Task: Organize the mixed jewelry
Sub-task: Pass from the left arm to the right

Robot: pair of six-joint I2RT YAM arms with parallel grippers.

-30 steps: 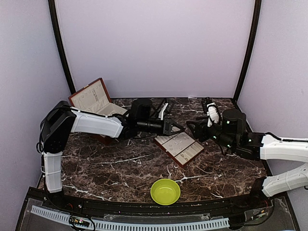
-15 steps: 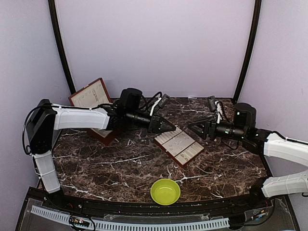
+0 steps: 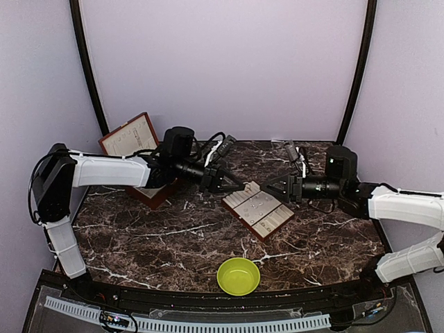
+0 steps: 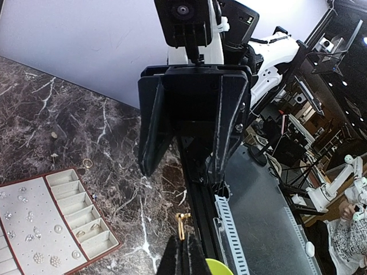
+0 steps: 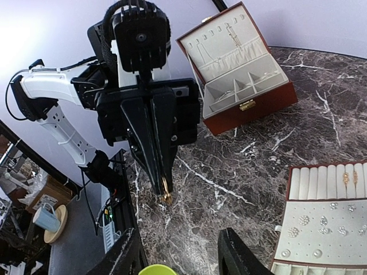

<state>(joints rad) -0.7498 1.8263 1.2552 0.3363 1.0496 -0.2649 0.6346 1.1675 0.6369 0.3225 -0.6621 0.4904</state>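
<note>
My left gripper [image 3: 238, 185] hovers above the table's middle, pointing right. It is shut on a small gold jewelry piece [image 4: 182, 225], which sticks out beyond its tips [image 5: 166, 196]. My right gripper [image 3: 268, 188] faces it tip to tip, a short gap away. Its jaws are open with nothing between them [image 5: 180, 245], and they show head-on in the left wrist view [image 4: 183, 171]. A few tiny loose jewelry pieces [image 4: 87, 162] lie on the marble near the tray. The cream-padded tray [image 3: 259, 211] below both grippers holds studs and rings [image 4: 34, 234].
The red-brown hinged box [image 3: 137, 147] stands open at the back left [image 5: 241, 71]. A lime-green bowl [image 3: 238, 275] sits near the front edge. The left arm stretches across in front of the box. Purple walls close in the back and both sides.
The right arm moved while pointing left at the left gripper, its jaws widening and then narrowing. The left gripper drew back to the left, still holding the gold piece.
</note>
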